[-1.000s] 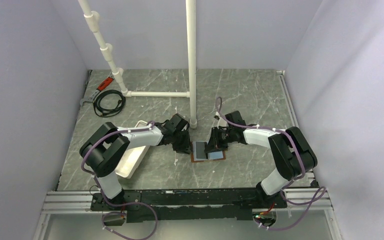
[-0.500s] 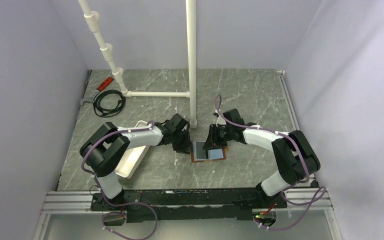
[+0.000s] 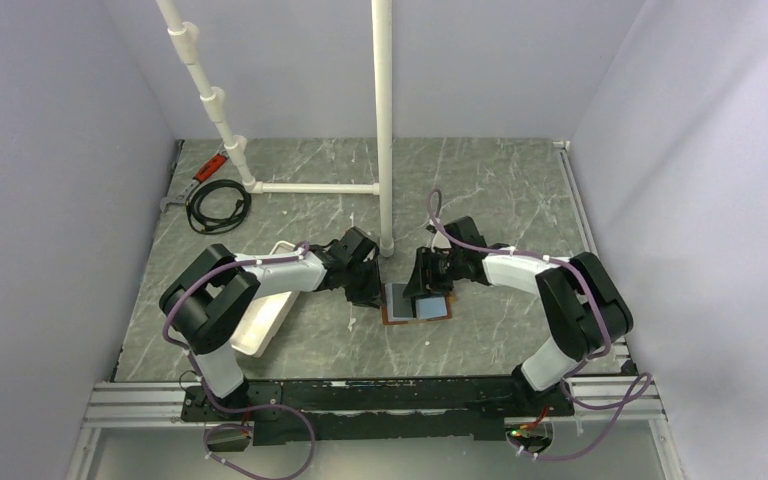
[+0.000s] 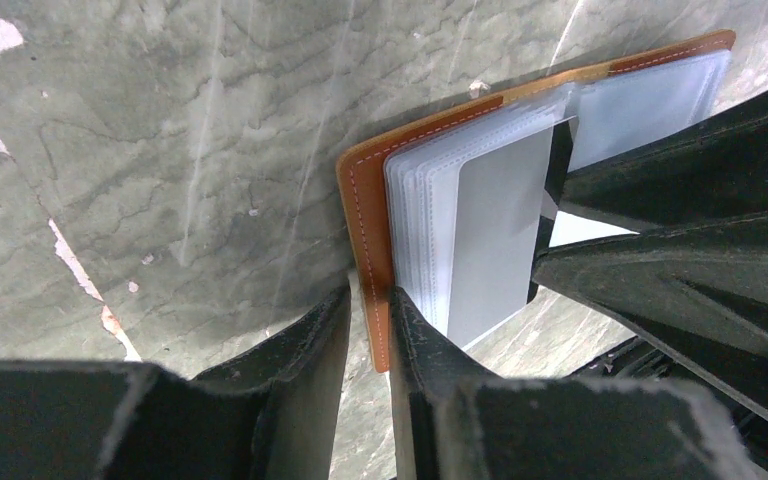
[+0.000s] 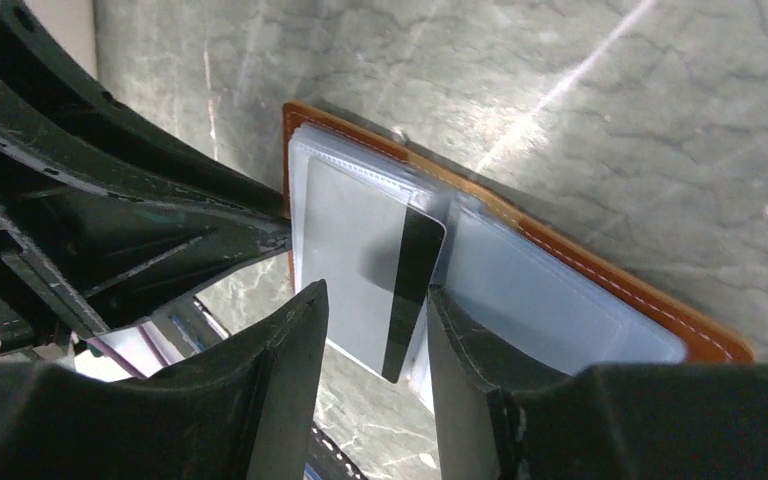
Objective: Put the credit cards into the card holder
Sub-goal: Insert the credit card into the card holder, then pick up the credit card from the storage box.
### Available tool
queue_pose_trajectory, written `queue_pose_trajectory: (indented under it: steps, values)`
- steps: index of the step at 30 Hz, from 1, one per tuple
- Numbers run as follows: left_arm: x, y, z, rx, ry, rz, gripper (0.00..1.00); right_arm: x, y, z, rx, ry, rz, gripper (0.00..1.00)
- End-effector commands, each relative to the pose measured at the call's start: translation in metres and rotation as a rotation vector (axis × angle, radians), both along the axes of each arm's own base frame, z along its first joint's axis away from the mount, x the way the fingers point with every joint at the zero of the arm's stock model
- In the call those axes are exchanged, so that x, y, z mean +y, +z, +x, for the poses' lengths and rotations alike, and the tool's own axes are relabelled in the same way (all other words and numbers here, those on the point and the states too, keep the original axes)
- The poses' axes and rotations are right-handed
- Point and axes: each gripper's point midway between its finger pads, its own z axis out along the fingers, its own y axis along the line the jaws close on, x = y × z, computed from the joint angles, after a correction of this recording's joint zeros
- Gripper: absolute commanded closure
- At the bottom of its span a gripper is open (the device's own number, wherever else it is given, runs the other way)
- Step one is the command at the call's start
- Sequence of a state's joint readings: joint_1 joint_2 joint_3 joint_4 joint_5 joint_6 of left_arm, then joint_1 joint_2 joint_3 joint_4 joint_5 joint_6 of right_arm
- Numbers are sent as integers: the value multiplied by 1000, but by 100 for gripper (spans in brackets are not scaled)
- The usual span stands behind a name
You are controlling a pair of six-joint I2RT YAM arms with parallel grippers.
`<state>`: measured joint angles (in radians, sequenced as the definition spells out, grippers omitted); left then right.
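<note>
The holder (image 3: 417,306) lies open in the middle of the surface (image 3: 490,190), clear sleeves up. A grey card (image 5: 355,255) with a black stripe sits on its left half; how deep in the sleeve, I can't tell. Over it hangs the right pincer (image 5: 378,295), fingers spread either side, not squeezing. And the left pincer (image 4: 368,312) is pinching the holder's brown left edge. A white tray (image 3: 260,322) lies off to the left.
</note>
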<state>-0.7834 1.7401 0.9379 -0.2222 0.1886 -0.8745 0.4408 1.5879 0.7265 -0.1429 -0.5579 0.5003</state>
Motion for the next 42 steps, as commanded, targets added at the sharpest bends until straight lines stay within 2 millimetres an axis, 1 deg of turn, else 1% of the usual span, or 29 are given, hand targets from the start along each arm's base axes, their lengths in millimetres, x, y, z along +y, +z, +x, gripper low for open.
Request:
queue_pose_trajectory:
  steps: [1, 5, 9, 12, 13, 15, 18, 20, 21, 23, 24, 25, 26, 27, 29, 31, 33, 35, 39, 40, 42]
  values:
    - [41, -39, -15, 37, -9, 207, 71, 17, 13, 14, -63, 35, 106, 57]
    - [40, -39, -12, 30, -14, 216, 71, 29, 26, 18, -132, 82, 149, 58]
    - [42, -37, -9, 19, -24, 236, 71, 39, 34, 14, -171, 149, 171, 59]
    - [43, -33, -6, 3, -30, 247, 70, 37, 36, 11, -162, 145, 175, 59]
    - [45, -31, -4, -2, -27, 254, 70, 35, 39, 10, -161, 136, 181, 59]
    - [51, -24, -1, -18, -23, 269, 67, 24, 40, 14, -166, 81, 139, 56]
    - [61, -8, -5, -15, -24, 251, 55, 2, 33, 16, -150, 7, 32, 50]
    - [68, 11, -12, 13, -27, 211, 45, -11, 32, 14, -164, -24, -27, 46]
    - [71, 23, -18, 22, -32, 175, 40, -14, 35, 11, -172, -29, -35, 44]
    - [79, 54, -24, 6, -19, 102, 31, -17, 45, 4, -203, -19, -24, 42]
    - [86, 72, -23, -13, 1, 66, 26, -18, 50, 2, -217, -18, -17, 40]
    - [100, 87, -20, -21, 50, 45, 24, -19, 57, 0, -239, -18, -12, 40]
    - [106, 101, -18, -45, 71, 17, 20, -20, 60, 0, -251, -19, -10, 39]
    - [122, 117, -10, -70, 130, -13, 17, -21, 63, 0, -268, -21, -4, 38]
    - [147, 131, 8, -111, 244, -49, 13, -19, 67, -1, -281, -15, 9, 37]
    - [172, 134, 24, -104, 387, -65, 9, -17, 68, -2, -272, -8, 21, 37]
    - [187, 135, 42, -97, 488, -113, 7, -16, 70, -4, -270, -3, 35, 38]
    - [194, 132, 60, -87, 569, -145, 7, -16, 71, -6, -274, -5, 43, 38]
    - [202, 115, 87, -55, 704, -158, 6, -20, 73, -10, -286, -12, 39, 38]
    - [204, 104, 87, -38, 740, -154, 6, -21, 73, -12, -287, -13, 39, 38]
    - [206, 94, 95, -68, 792, -183, 7, -22, 75, -13, -293, -18, 38, 38]
